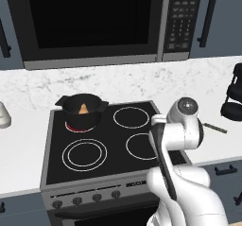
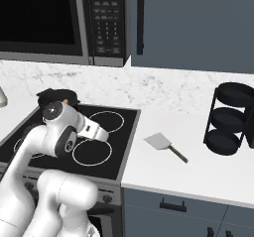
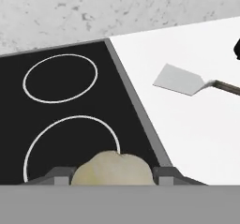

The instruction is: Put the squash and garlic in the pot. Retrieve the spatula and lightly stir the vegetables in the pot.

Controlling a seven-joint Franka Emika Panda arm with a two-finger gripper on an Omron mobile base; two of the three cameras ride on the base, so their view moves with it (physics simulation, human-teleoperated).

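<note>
Garlic: small, round, smooth beige-tan garlic bulb (image 3: pixel 112 169), held between the two dark finger tips of the gripper (image 3: pixel 112 174), above the glossy black stove top (image 1: pixel 118 144).
Pot: squat round black cooking pot (image 1: pixel 82 110) on the back left burner, tan-orange pointed squash (image 1: pixel 83 108) inside.
Spatula: flat squarish pale grey blade on a thin dark handle (image 2: pixel 165 145), lying on the white counter (image 2: pixel 198 171) just right of the stove.

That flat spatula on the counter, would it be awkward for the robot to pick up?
Probably a bit. The spatula lies flat on the white counter, leaving little to get under. Its thin handle looks stiff and likely light, yet may slip in the pincer.
</note>
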